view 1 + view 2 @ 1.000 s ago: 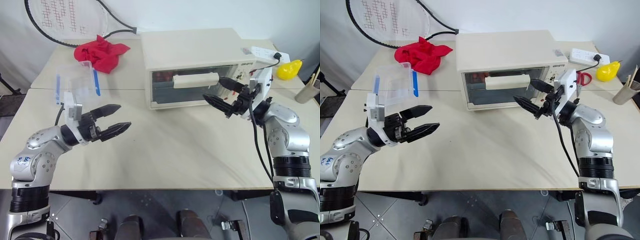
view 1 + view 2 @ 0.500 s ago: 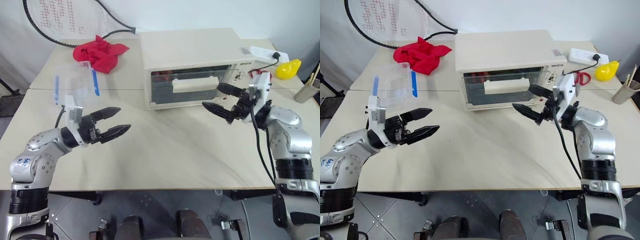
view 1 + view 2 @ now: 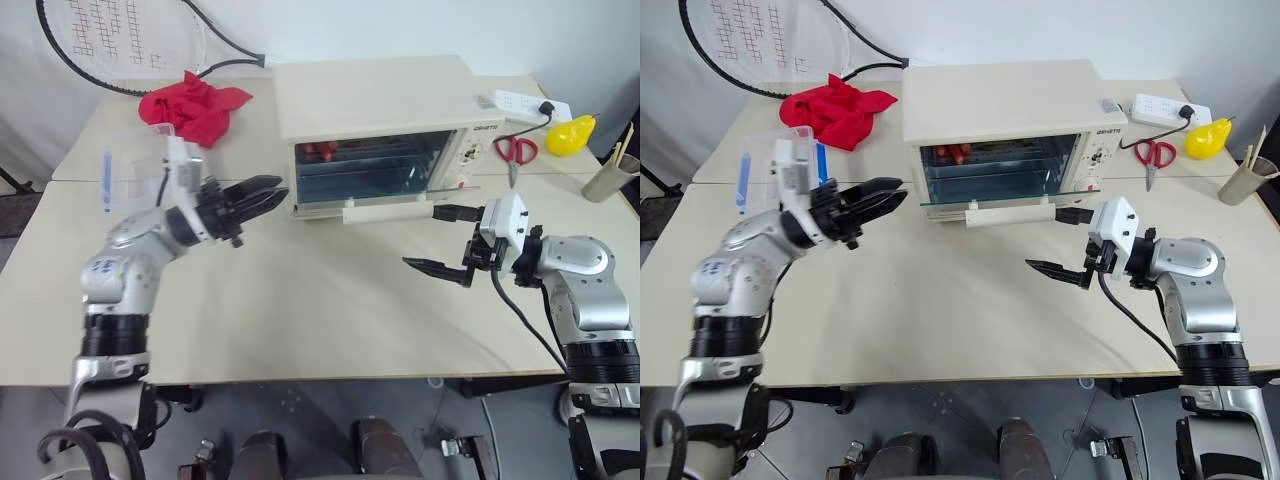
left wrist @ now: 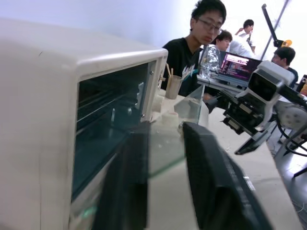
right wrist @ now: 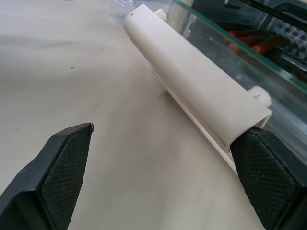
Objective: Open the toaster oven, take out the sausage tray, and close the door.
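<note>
The cream toaster oven (image 3: pixel 375 98) stands mid-table, its glass door (image 3: pixel 1010 198) dropped partway, bar handle (image 3: pixel 385 211) toward me. Reddish sausages on the sausage tray (image 3: pixel 952 152) show deep inside at the left; the tray itself is hard to make out. My right gripper (image 3: pixel 440 240) is open wide just off the handle's right end, and the handle (image 5: pixel 192 72) lies beyond its fingers. My left gripper (image 3: pixel 268 192) hovers by the oven's front left corner, its fingers (image 4: pixel 211 182) drawn nearly together with nothing held.
A clear plastic box with blue clips (image 3: pixel 130 170) and a red cloth (image 3: pixel 192 103) lie at the left, a racket (image 3: pixel 100 40) behind. Scissors (image 3: pixel 515 150), a power strip (image 3: pixel 520 103), a yellow pear shape (image 3: pixel 570 133) and a cup of sticks (image 3: pixel 605 175) sit right. People (image 4: pixel 201 38) sit beyond.
The door has swung from barely ajar to partway down. My right gripper dropped lower and back, still open. My left gripper travelled to the oven's left corner and its fingers closed in.
</note>
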